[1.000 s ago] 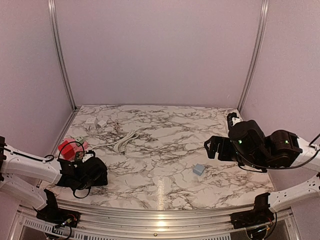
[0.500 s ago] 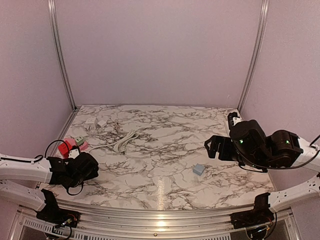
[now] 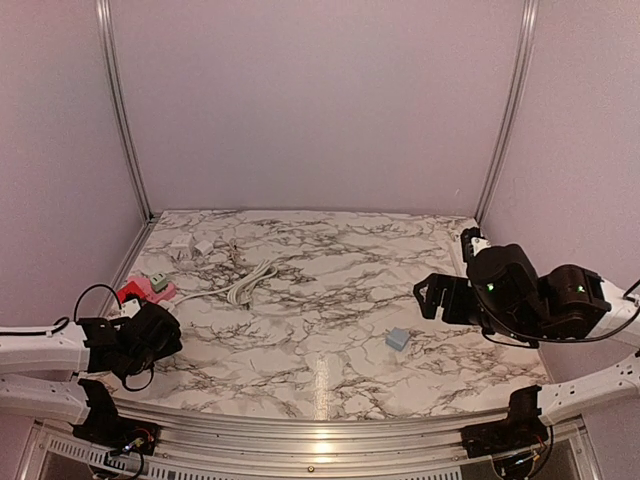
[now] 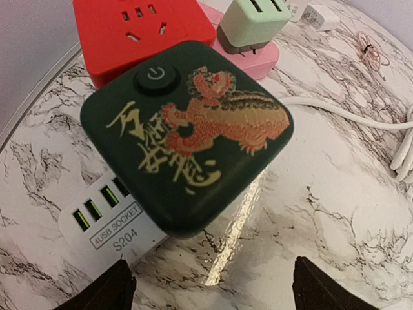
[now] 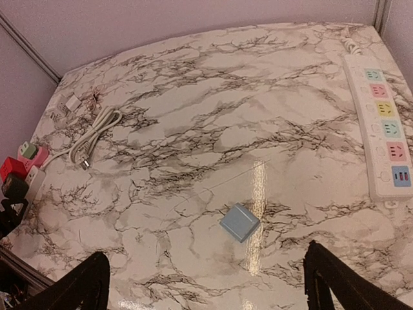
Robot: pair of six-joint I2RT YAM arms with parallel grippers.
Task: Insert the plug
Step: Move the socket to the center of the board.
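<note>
Left end effector (image 4: 210, 290) spread | right end effector (image 5: 206, 271) spread | blue cube (image 5: 239, 222): one

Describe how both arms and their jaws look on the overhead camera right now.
Left arm and right arm: white tubular links ending in bulky black wrist housings. A thin black cable loops off the left wrist; small green lights glow on the right one. The jaws are plain black, with no markings visible.

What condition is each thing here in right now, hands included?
Left hand: open, empty.
Right hand: open, empty.
Power strip: visible sockets empty.
Blue block: lying flat, loose.
White cable: bundled, lying loose.
White USB section: USB ports empty.
Mint adapter: sitting on the pink socket.
</note>
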